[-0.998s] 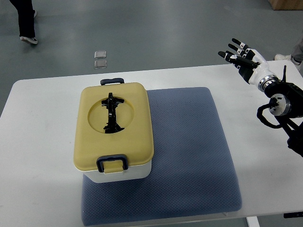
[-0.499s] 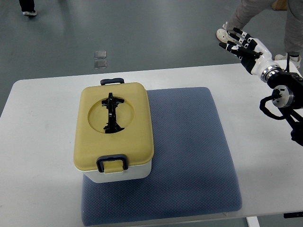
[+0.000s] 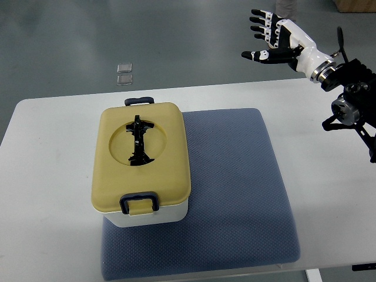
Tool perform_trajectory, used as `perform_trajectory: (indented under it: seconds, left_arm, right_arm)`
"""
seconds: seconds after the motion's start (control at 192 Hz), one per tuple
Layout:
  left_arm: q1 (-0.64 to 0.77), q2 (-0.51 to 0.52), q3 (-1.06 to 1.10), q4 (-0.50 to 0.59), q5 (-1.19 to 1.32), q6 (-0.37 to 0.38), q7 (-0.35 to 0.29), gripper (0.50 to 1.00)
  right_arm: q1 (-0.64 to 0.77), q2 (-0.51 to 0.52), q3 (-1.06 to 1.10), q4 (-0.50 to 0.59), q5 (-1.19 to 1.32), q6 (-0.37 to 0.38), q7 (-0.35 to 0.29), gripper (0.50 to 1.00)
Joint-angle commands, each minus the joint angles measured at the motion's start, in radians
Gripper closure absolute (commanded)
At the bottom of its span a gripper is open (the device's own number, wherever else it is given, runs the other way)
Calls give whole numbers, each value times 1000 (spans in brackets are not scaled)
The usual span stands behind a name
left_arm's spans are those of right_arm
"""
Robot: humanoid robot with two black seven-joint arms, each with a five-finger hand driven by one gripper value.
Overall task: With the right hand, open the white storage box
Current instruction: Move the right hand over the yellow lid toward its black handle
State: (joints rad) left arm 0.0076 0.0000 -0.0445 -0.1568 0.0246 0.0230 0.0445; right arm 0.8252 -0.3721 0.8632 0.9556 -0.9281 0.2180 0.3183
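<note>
right hand [image 3: 276, 36] is wide open, holding nothing, far from the box [image 3: 141, 164]; a rushed reach could just shove the lid [image 3: 158, 141] sideways.

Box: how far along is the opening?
Nothing done: the yellow lid sits flat on the box, near latch down. In hand: the right hand is raised past the table's far edge, fingers spread, holding nothing, well apart from the box. Left: reach, unlatch, lift the lid.
</note>
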Motion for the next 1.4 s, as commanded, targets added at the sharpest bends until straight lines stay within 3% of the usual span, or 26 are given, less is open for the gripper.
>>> perform_trajectory:
  seconds: [0.0,0.14,0.353,0.733,1.044,1.232,1.393]
  left_arm:
    - [0,0,0,-1,0,0,0,500]
    - [0,0,0,0,0,0,0,500]
    - [0,0,0,0,0,0,0,500]
    - [0,0,0,0,0,0,0,500]
    - [0,0,0,-1,0,0,0,500]
    - [0,0,0,0,0,0,0,500]
    - [0,0,0,0,0,0,0,500]
  right_arm:
    - [23,-10,-13,63,-90,92,64,570]
    - [92,-13,-96,115,-150,181,122,570]
    - [241,4,-320,132,-279,172,159,570]
    - [448,90,-619,132,-391,26,160,570]
    - [488,128,-641,149,-414,-5,194,572]
    - [491,128,-684,149,-512,-68,254,576]
    - [492,128,-736,149,-552,-132,263,579]
